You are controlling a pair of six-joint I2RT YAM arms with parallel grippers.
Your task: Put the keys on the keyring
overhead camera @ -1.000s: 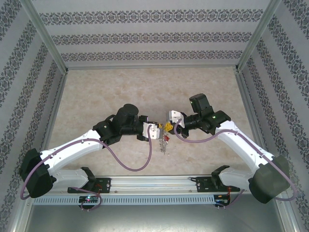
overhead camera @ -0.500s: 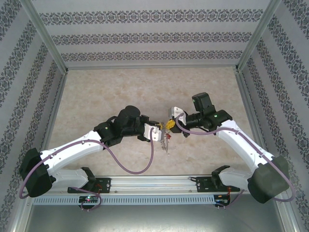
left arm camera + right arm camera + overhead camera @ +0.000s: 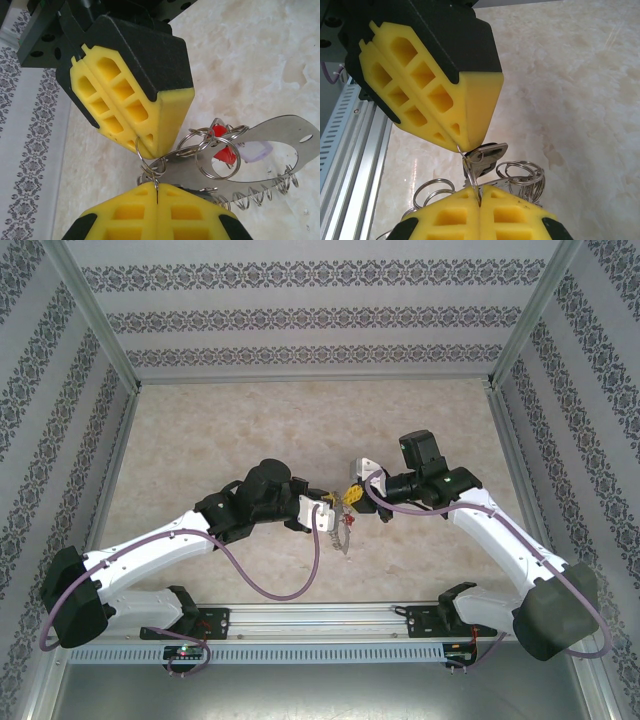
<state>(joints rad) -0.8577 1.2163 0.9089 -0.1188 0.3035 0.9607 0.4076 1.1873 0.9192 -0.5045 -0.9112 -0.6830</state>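
Nearest me, the aluminium rail carries both arm bases. At mid-table I have the two yellow-padded grippers tip to tip. The left gripper has its fingers pressed together, pinching the small rings of the thin silvery wire keyring, which is strung with a small red plastic tag, a flat silvery metal plate and a wire coil spring. The right gripper is likewise closed, clamped as far as I can tell on a thin silvery wire ring. The key's head sits just beside the left gripper's tip. Beyond lies the beige marbled tabletop, then the patterned back wall.
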